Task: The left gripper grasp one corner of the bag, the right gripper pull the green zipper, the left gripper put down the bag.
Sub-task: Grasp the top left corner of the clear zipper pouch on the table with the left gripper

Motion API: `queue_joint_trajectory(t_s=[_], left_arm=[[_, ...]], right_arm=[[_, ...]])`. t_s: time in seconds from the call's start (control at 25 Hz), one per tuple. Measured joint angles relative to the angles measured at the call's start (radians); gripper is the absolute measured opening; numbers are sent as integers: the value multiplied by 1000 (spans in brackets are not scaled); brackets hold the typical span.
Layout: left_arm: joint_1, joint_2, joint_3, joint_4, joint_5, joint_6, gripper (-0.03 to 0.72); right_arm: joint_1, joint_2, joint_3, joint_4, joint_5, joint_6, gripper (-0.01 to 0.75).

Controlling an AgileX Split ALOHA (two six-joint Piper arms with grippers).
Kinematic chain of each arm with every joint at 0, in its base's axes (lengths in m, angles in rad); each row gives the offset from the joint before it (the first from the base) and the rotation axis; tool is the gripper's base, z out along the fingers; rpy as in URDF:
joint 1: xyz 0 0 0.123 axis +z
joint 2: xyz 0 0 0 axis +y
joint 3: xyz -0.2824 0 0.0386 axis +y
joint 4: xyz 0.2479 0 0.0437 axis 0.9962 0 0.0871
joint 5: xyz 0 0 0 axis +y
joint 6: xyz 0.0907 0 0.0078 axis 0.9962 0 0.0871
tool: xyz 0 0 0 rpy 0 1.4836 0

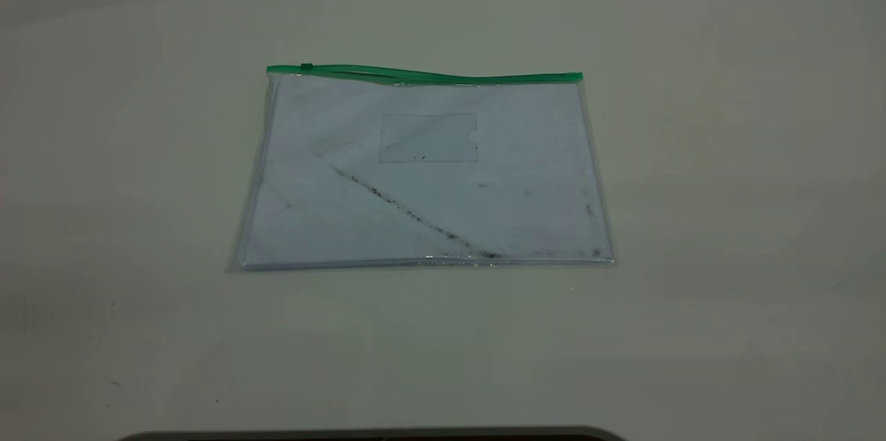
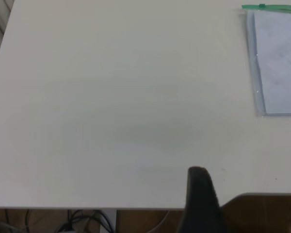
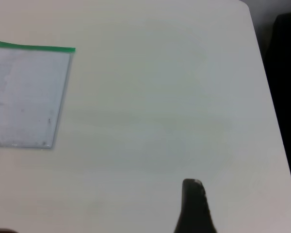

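Observation:
The bag (image 1: pixel 422 171) lies flat in the middle of the table, a clear pouch with white paper, a dark diagonal smudge line and a small card pocket (image 1: pixel 428 138). The green zipper (image 1: pixel 422 74) runs along its far long edge, with the slider tab (image 1: pixel 306 67) near the left end. Neither arm shows in the exterior view. In the left wrist view, a black tip of the left gripper (image 2: pixel 199 180) hangs over the table's edge, far from the bag's corner (image 2: pixel 279 63). In the right wrist view, the right gripper (image 3: pixel 193 190) is likewise far from the bag (image 3: pixel 24 97).
The pale table (image 1: pixel 727 150) is bare around the bag. A dark rim (image 1: pixel 374 435) shows at its near edge. Cables (image 2: pixel 82 223) hang below the table edge in the left wrist view. A dark shape (image 3: pixel 286 73) stands beyond the table's side.

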State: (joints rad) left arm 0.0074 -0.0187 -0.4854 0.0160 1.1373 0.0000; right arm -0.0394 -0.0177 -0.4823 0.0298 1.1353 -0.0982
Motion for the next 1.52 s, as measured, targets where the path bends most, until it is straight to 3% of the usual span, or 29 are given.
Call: queue_joint_trajectory(t_s=[0.88, 1.2, 1.52], left_arm=[[0, 15, 0, 0, 0, 0, 573], [0, 337, -134, 1, -35, -23, 573], [0, 773, -312, 0, -210, -22, 573]], right_arm=[[0, 0, 0, 0, 0, 0, 578], [0, 89, -57, 11, -22, 27, 578], [0, 387, -149, 35, -193, 27, 578]])
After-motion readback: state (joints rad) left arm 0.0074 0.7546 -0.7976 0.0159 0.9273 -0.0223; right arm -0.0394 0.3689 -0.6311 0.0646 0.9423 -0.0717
